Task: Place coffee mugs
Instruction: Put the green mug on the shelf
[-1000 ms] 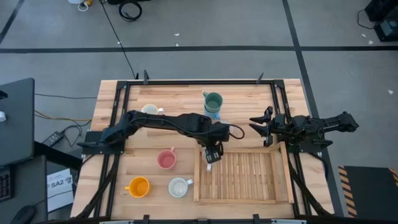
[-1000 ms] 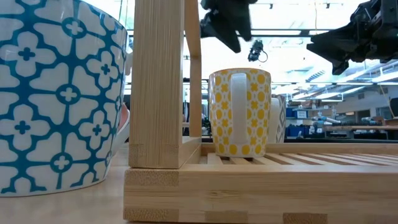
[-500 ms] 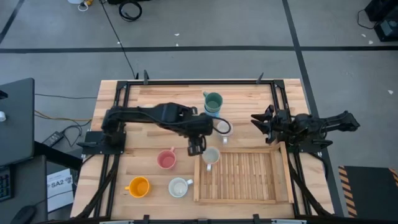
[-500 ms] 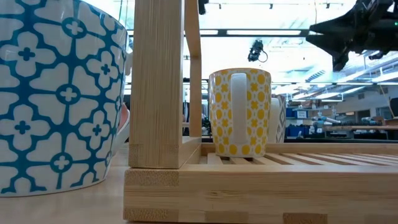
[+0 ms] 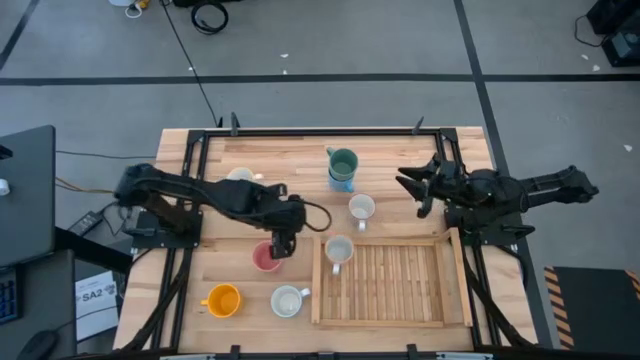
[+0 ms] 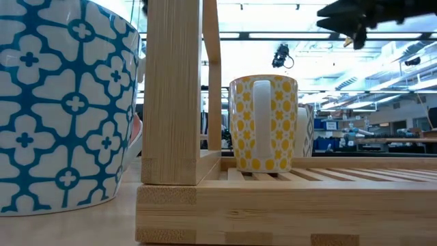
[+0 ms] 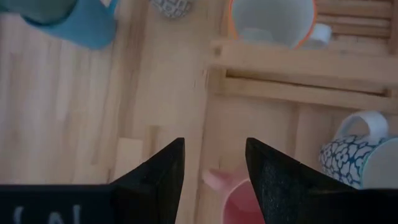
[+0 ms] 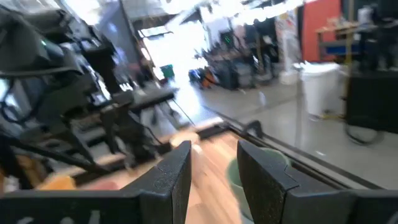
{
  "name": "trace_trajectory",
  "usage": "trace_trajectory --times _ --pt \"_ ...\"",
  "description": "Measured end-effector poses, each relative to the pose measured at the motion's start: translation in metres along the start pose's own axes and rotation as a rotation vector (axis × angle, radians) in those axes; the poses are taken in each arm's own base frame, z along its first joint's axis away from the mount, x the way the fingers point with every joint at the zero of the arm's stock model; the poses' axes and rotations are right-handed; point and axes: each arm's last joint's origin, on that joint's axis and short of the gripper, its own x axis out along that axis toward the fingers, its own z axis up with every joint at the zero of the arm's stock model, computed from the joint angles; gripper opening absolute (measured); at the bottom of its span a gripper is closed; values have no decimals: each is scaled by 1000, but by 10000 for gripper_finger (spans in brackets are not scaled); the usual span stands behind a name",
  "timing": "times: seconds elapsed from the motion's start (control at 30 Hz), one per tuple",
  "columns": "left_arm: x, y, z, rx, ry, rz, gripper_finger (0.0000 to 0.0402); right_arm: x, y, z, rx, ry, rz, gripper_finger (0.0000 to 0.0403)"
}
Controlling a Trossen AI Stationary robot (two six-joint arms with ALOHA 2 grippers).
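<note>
My left gripper [image 5: 279, 243] [image 7: 214, 146] is open and hovers high above the far right side of the pink mug [image 5: 267, 258] [image 7: 239, 200], touching nothing. A yellow-patterned mug [image 5: 338, 250] [image 6: 263, 123] stands upright in the far left corner of the wooden tray [image 5: 392, 284]. On the table stand another white mug [image 5: 361, 208], a green mug stacked on a blue one [image 5: 342, 164], a cream mug [image 5: 240, 177], an orange mug [image 5: 222, 299] and a blue-patterned white mug [image 5: 289, 300] [image 6: 61, 102]. My right gripper [image 5: 411, 190] [image 8: 214, 152] is open, in the air right of the white mug.
The slatted tray holds only the one mug; its raised wooden rim [image 6: 174, 89] stands between the near-left mugs and the tray floor. The black frame rails [image 5: 195, 150] run along the table's left, right and far sides. Bare wood lies near the far-left corner.
My left gripper has drawn back from the mug in the tray's far left corner, leaving it standing there, and has moved toward the table's left until it is over the pink mug. My right gripper has risen and shifted a little toward the far edge.
</note>
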Motion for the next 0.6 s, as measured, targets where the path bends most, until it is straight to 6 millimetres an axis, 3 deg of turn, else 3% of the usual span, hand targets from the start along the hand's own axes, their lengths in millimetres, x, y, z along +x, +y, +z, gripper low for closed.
trace_trajectory --times 0.3,0.6 --pt "5 25 -55 -53 -159 -17 176 56 8 48 -78 171 -198 135" --pt "18 36 -79 -43 -248 -13 176 117 -5 72 -87 319 -237 135"
